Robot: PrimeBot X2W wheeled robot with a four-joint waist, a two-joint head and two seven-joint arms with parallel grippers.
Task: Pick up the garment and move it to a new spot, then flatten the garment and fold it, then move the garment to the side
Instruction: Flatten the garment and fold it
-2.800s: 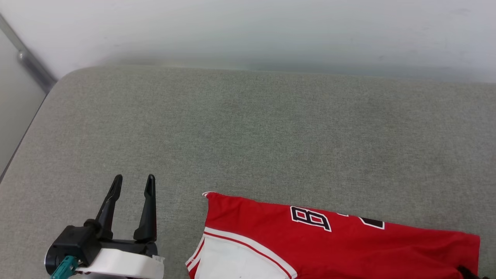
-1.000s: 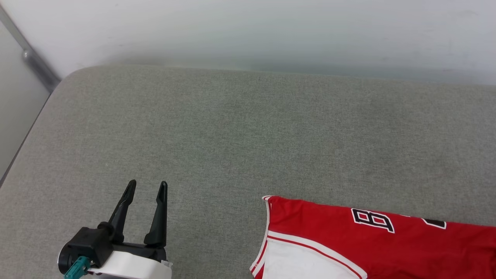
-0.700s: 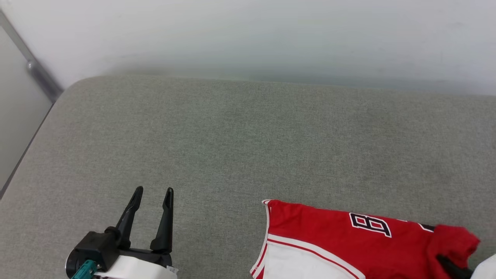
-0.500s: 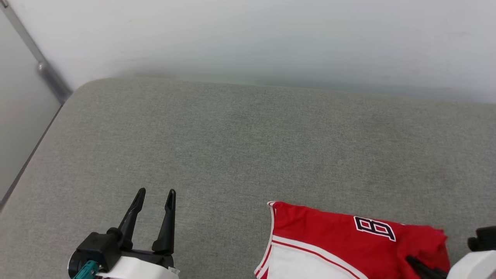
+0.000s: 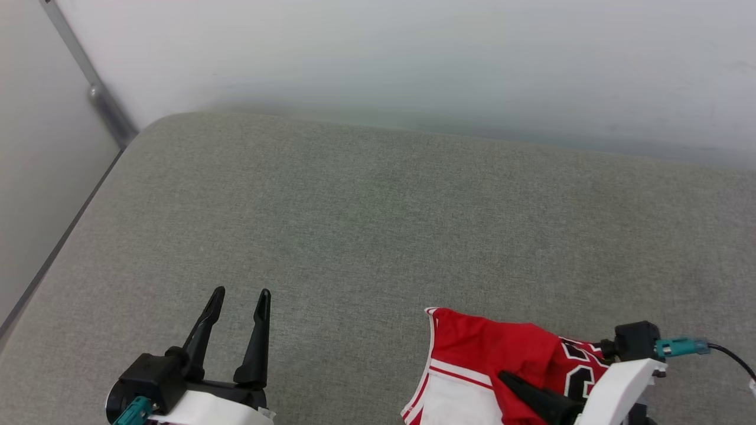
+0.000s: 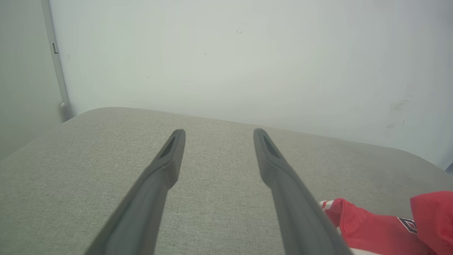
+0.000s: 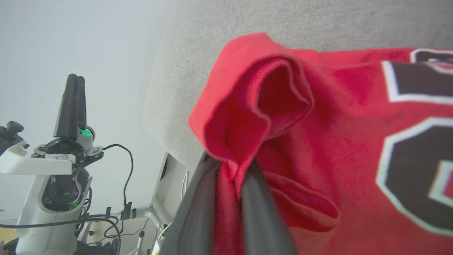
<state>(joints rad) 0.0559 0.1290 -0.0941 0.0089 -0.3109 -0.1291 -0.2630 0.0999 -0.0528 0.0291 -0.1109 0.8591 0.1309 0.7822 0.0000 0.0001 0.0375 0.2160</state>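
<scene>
The right pincer is shut tight on a bunched fold of the shirt. The shirt lies low on the robot's right side of the desk. It is close to the desk's edge, and the held part is lifted and curled over the rest. The left pincer is wide open and holds nothing. It hangs over the desk, well apart from the shirt.

The hold looks small, just a pinch of cloth. A quick pull could make the shirt slip out. Most of the shirt rests on the desk, so it may drag, roll up and crease. That would make it harder to lay flat. With just one pincer holding it, the shirt may also twist. Being so near the edge, part of it could slide off.

The desk top is grey woven cloth, looks soft and has a round corner. Behind it is a plain pale wall. A grey pipe runs up the wall on the left.
</scene>
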